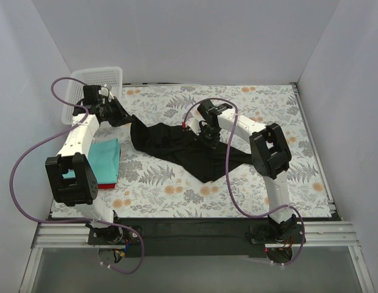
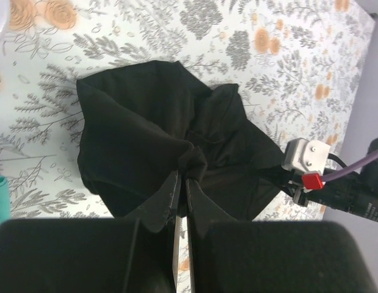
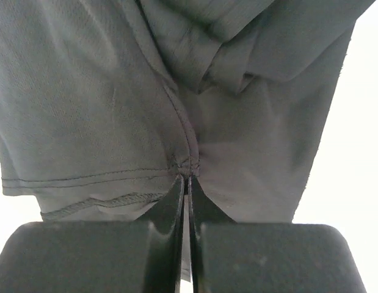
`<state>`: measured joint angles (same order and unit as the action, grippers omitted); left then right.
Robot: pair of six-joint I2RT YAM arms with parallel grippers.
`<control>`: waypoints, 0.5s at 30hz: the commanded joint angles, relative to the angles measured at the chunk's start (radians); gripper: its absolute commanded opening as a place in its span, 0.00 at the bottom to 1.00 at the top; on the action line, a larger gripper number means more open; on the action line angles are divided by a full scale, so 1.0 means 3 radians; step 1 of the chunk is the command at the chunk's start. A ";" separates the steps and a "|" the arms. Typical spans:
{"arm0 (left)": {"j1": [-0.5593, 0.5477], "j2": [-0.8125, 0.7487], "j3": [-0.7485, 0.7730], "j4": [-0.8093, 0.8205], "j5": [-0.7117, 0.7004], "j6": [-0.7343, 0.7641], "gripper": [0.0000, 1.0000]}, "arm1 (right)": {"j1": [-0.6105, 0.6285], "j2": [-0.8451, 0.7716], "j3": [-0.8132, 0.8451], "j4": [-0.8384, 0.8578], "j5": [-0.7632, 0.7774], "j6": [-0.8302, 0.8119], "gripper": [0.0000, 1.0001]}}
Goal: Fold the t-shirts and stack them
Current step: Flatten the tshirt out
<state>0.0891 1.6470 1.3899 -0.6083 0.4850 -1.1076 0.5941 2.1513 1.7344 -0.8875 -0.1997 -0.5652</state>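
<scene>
A black t-shirt [image 1: 182, 149] lies crumpled across the middle of the floral table. My left gripper [image 1: 129, 119] is shut on its left edge, seen as a bunched fold of the black t-shirt [image 2: 146, 134] between my jaws in the left wrist view [image 2: 181, 177]. My right gripper [image 1: 207, 135] is shut on the shirt near its middle right; in the right wrist view the black t-shirt [image 3: 115, 97] fills the frame, pinched at a seam at my right gripper [image 3: 187, 178]. A folded teal t-shirt [image 1: 103, 157] lies on a red one [image 1: 107, 182] at the left.
A white plastic basket [image 1: 103, 78] stands at the back left corner. White walls enclose the table [image 1: 262, 183] on three sides. The right arm's wrist camera [image 2: 306, 155] and purple cable [image 2: 359, 163] show at the right of the left wrist view.
</scene>
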 commanded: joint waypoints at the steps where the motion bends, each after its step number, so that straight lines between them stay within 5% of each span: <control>1: 0.0015 -0.0106 -0.0087 -0.0033 -0.0286 -0.0066 0.00 | 0.0019 -0.0313 -0.0166 0.0013 0.0016 -0.0105 0.01; 10: 0.0020 -0.0325 -0.0368 -0.0253 -0.0584 -0.0281 0.00 | -0.0364 -0.1627 -0.1025 -0.0038 0.0282 -0.0427 0.01; 15: 0.0015 -0.0505 -0.0690 -0.0335 -0.0182 -0.0399 0.00 | -0.0864 -0.2190 -0.1256 -0.0211 0.0425 -0.0866 0.01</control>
<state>0.0898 1.5768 1.2255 -0.6689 0.3599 -1.1927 0.4072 1.5551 1.3941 -0.8940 -0.1211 -0.7155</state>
